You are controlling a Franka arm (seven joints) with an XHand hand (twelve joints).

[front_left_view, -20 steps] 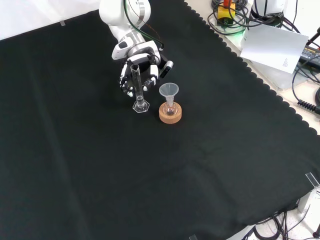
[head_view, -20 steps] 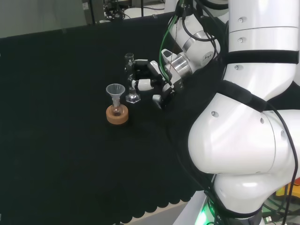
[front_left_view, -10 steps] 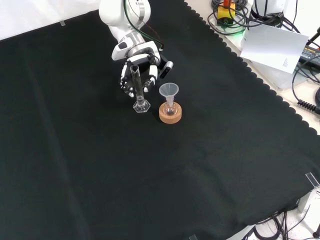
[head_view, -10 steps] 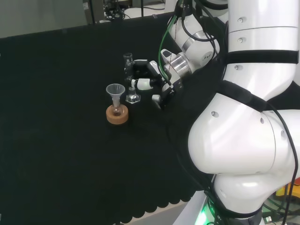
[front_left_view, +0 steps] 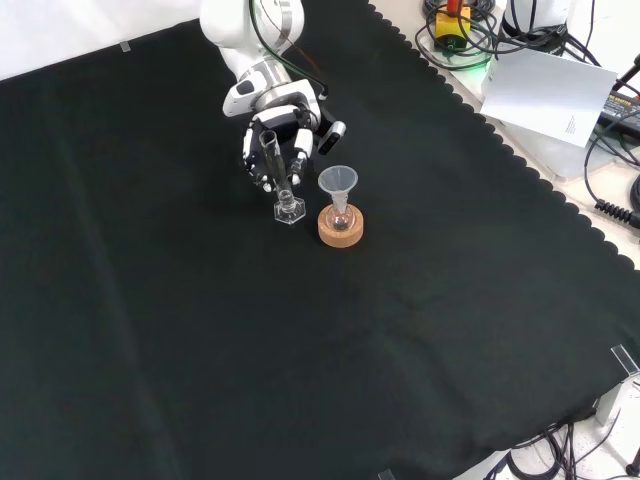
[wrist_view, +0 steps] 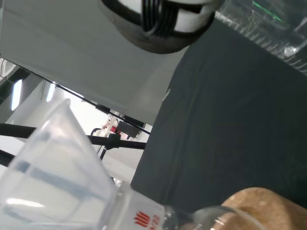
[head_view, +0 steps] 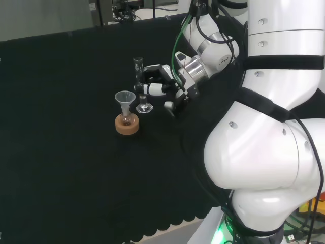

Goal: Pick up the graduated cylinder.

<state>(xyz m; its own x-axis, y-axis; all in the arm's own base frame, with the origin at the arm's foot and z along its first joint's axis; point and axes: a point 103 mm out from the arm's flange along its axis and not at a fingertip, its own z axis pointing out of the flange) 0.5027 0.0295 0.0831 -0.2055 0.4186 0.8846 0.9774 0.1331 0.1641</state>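
Observation:
The graduated cylinder (head_view: 139,81) (front_left_view: 277,172) is a thin clear glass tube on a hexagonal foot. It leans slightly, with its foot close to the cloth. The black and white hand (head_view: 161,84) (front_left_view: 284,128) has its fingers curled round the tube's upper half, reaching in from the right in the head view. In the wrist view a finger (wrist_view: 158,19) is close by, and the cylinder's marked wall (wrist_view: 268,28) lies beside it. I cannot tell whether the foot touches the cloth.
A clear funnel (head_view: 125,97) (front_left_view: 338,180) (wrist_view: 53,163) sits in a small flask on a cork ring (head_view: 127,125) (front_left_view: 341,228) (wrist_view: 259,206), right beside the cylinder's foot. Cables and a white sheet (front_left_view: 545,88) lie beyond the cloth's scalloped edge.
The cylinder's foot has shifted a little toward the funnel in the front view while its top stayed in place. The hand has kept its height.

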